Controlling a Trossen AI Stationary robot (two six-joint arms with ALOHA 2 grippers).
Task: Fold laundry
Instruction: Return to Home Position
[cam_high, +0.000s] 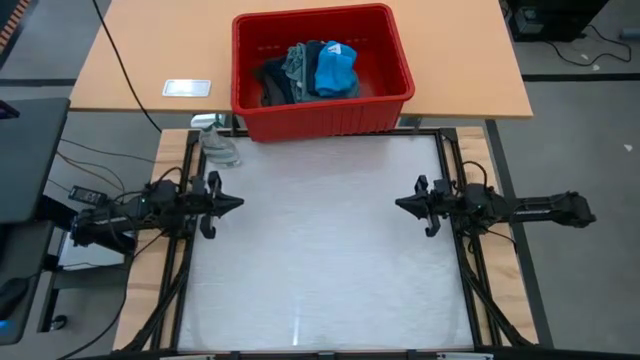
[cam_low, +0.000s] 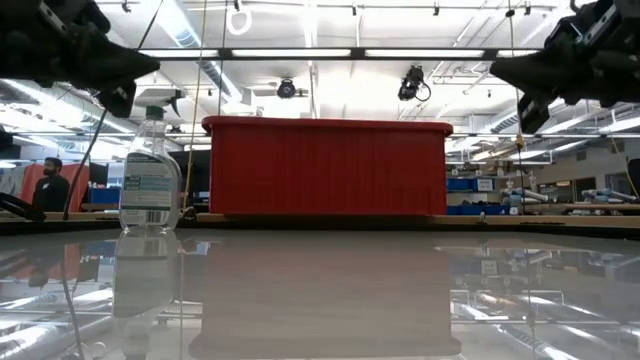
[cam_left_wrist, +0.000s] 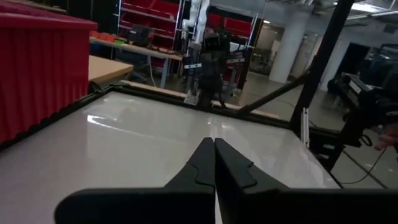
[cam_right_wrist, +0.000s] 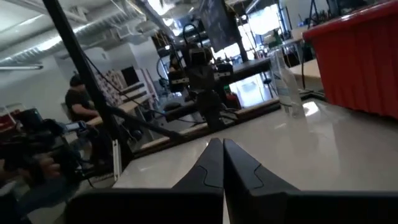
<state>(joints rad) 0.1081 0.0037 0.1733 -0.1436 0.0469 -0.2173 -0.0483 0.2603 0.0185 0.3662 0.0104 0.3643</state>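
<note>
The laundry (cam_high: 312, 70) lies bundled in the red bin (cam_high: 380, 110) at the table's far side: a bright blue piece (cam_high: 335, 68) on top, grey-green (cam_high: 297, 65) and dark pieces (cam_high: 272, 82) beside it. My left gripper (cam_high: 238, 204) hovers shut above the table's left edge, pointing level toward the middle, with nothing in it. My right gripper (cam_high: 399, 204) hovers shut above the right edge, facing it, likewise with nothing. In the wrist views the left fingertips (cam_left_wrist: 214, 144) and the right fingertips (cam_right_wrist: 222, 144) meet.
A clear plastic spray bottle (cam_high: 215, 145) stands at the work mat's far left corner, near the bin. The white mat (cam_high: 320, 260) lies between the arms. A person (cam_right_wrist: 81, 102) shows beyond the table in the right wrist view.
</note>
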